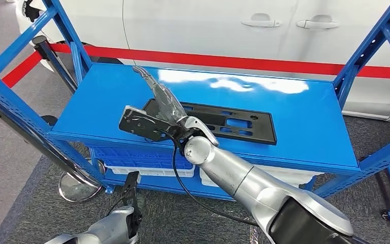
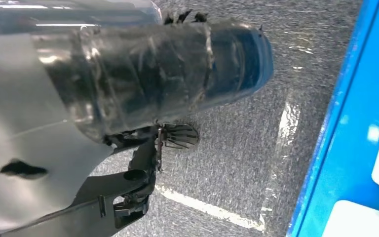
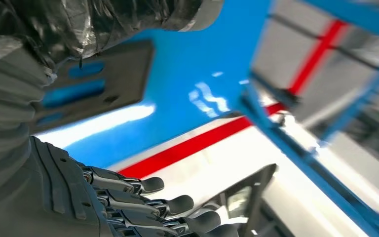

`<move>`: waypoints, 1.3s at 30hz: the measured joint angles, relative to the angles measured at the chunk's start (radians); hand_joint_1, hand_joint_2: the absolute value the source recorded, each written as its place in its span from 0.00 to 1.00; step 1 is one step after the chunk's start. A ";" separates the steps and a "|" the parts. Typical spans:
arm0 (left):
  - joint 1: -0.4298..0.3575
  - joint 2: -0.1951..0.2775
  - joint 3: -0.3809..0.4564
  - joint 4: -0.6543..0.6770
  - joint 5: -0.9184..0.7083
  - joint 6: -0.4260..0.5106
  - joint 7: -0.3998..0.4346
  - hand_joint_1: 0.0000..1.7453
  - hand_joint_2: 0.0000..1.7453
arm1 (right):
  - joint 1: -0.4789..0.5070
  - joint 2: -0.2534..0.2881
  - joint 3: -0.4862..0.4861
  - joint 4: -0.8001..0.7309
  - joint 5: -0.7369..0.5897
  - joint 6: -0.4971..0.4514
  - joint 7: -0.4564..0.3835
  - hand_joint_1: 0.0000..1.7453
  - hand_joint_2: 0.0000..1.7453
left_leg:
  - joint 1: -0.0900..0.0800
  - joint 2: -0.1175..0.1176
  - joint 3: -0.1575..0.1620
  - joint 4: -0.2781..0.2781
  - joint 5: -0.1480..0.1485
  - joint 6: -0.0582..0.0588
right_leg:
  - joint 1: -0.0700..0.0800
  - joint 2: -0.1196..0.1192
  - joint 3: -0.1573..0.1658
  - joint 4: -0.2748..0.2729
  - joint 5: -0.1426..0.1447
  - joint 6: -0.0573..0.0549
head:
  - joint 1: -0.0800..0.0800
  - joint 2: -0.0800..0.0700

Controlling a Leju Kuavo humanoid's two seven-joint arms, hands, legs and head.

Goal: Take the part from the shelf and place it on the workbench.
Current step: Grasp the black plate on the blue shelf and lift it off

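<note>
Hovering right hand (image 1: 163,104), fingers spread, over part (image 1: 223,121) on shelf (image 1: 304,117)

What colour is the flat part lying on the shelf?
Black part, clearest in the head view.

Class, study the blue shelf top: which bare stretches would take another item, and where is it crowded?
The blue shelf top is bare behind the black part, toward the white car, and on the right toward the upright. A smaller bare patch lies at the left front corner. The middle is crowded: there the right hand reaches over the part's left end.
</note>
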 joint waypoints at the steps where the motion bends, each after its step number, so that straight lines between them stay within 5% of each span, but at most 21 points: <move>1: -0.003 -0.003 -0.004 0.000 -0.001 -0.001 0.003 0.00 0.00 | -0.014 0.002 0.016 0.014 0.016 0.004 0.026 0.00 1.00 | -0.002 -0.002 0.020 -0.043 0.012 0.004 | 0.001 0.001 -0.002 0.002 -0.002 0.004 | 0.000 0.000; 6: -0.008 -0.019 -0.018 0.000 -0.002 -0.002 0.017 0.00 0.00 | -0.033 0.005 0.085 0.075 0.069 0.032 0.099 0.00 1.00 | 0.001 -0.008 0.039 -0.082 0.014 0.026 | 0.004 -0.003 -0.009 0.012 -0.014 0.028 | 0.003 0.000; 10: -0.013 -0.026 -0.040 0.001 -0.001 -0.005 0.025 0.00 0.00 | -0.042 0.005 0.140 0.114 0.088 0.072 0.122 0.00 1.00 | 0.003 -0.005 0.048 -0.087 0.012 0.043 | 0.001 -0.006 -0.118 0.229 -0.105 0.042 | 0.007 0.000; 12: -0.013 -0.027 -0.047 0.001 0.000 -0.011 0.034 0.00 0.00 | -0.034 0.004 0.165 0.131 0.102 0.121 0.138 0.00 1.00 | 0.003 -0.005 0.050 -0.085 0.009 0.044 | 0.000 -0.007 -0.148 0.269 -0.095 0.042 | 0.008 0.000; 15: -0.015 -0.027 -0.057 0.001 0.000 -0.021 0.044 0.00 0.00 | -0.026 0.003 0.196 0.152 0.123 0.159 0.153 0.00 1.00 | 0.001 -0.007 0.054 -0.077 -0.001 0.038 | -0.001 -0.010 -0.074 0.097 0.002 0.034 | 0.008 0.000; 17: -0.018 -0.027 -0.064 0.002 0.000 -0.027 0.048 0.00 0.00 | -0.028 0.004 0.212 0.163 0.138 0.173 0.164 0.00 1.00 | -0.003 -0.007 0.052 -0.073 -0.005 0.030 | 0.001 -0.011 -0.035 0.016 0.022 0.029 | 0.006 0.000; 22: -0.026 -0.025 -0.076 0.005 0.004 -0.036 0.049 0.00 0.00 | -0.029 0.005 0.247 0.192 0.175 0.211 0.205 0.00 1.00 | -0.002 -0.006 0.042 -0.051 -0.027 0.007 | -0.003 -0.008 -0.027 -0.004 0.024 0.007 | 0.005 0.000; 25: -0.033 -0.021 -0.086 0.008 0.005 -0.043 0.049 0.00 0.00 | -0.035 0.006 0.274 0.209 0.212 0.206 0.235 0.00 1.00 | -0.001 -0.006 -0.033 0.111 -0.103 -0.003 | -0.004 -0.008 -0.024 -0.005 0.024 0.000 | 0.004 0.000; 27: -0.033 -0.018 -0.095 0.011 0.008 -0.046 0.049 0.00 0.00 | -0.035 0.006 0.298 0.224 0.235 0.200 0.261 0.00 1.00 | -0.001 -0.006 -0.060 0.161 -0.102 -0.004 | -0.003 -0.006 -0.023 -0.004 0.022 -0.002 | 0.004 0.000; 31: -0.037 -0.016 -0.104 0.016 0.012 -0.045 0.047 0.00 0.00 | -0.043 0.006 0.319 0.242 0.260 0.195 0.316 0.00 1.00 | -0.004 -0.007 0.028 -0.033 0.000 0.009 | 0.000 0.000 -0.022 -0.001 0.020 -0.001 | 0.004 0.000; 36: -0.041 -0.020 -0.117 0.017 0.013 -0.045 0.043 0.00 0.00 | -0.064 0.006 0.331 0.268 0.298 0.137 0.388 0.00 1.00 | -0.005 -0.008 0.058 -0.093 0.008 0.027 | 0.002 -0.002 -0.029 0.000 0.017 0.021 | 0.005 0.000; 39: -0.040 -0.028 -0.118 0.017 0.013 -0.042 0.043 0.00 0.00 | -0.075 0.006 0.334 0.280 0.322 0.096 0.434 0.00 1.00 | 0.002 -0.005 0.067 -0.102 0.012 0.040 | 0.000 -0.005 -0.084 0.120 -0.049 0.037 | 0.012 0.000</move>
